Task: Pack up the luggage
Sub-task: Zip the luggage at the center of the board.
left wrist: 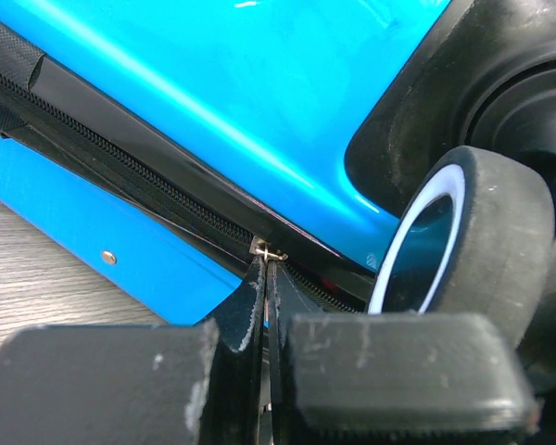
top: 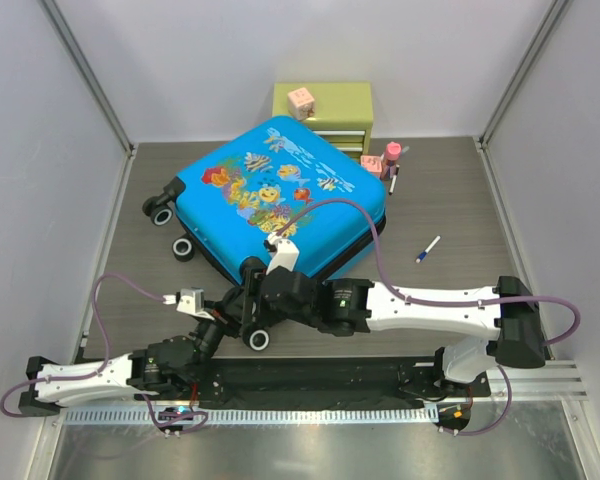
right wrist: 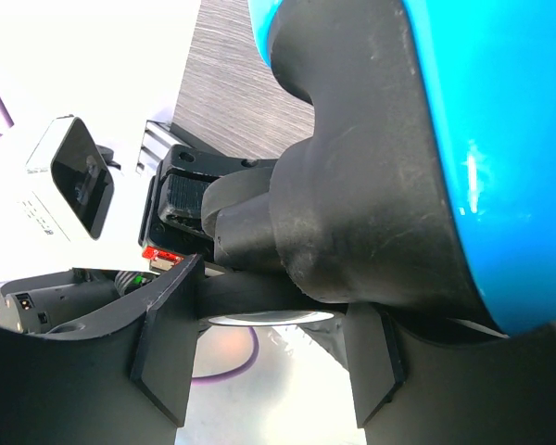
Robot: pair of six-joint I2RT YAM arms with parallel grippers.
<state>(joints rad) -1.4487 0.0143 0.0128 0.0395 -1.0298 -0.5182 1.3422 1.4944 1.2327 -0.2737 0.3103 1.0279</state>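
The blue fish-print luggage lies closed and flat on the table, wheels toward the left and front. My left gripper is at its near corner. In the left wrist view it is shut on the small metal zipper pull of the black zipper, beside a black-and-white wheel. My right gripper reaches in from the right. In the right wrist view it has one finger on each side of a wheel under the black wheel housing.
A green drawer chest with a pink cube on top stands behind the luggage. A pink bottle stands at the luggage's back right. A pen lies on the table to the right. Grey walls enclose the table.
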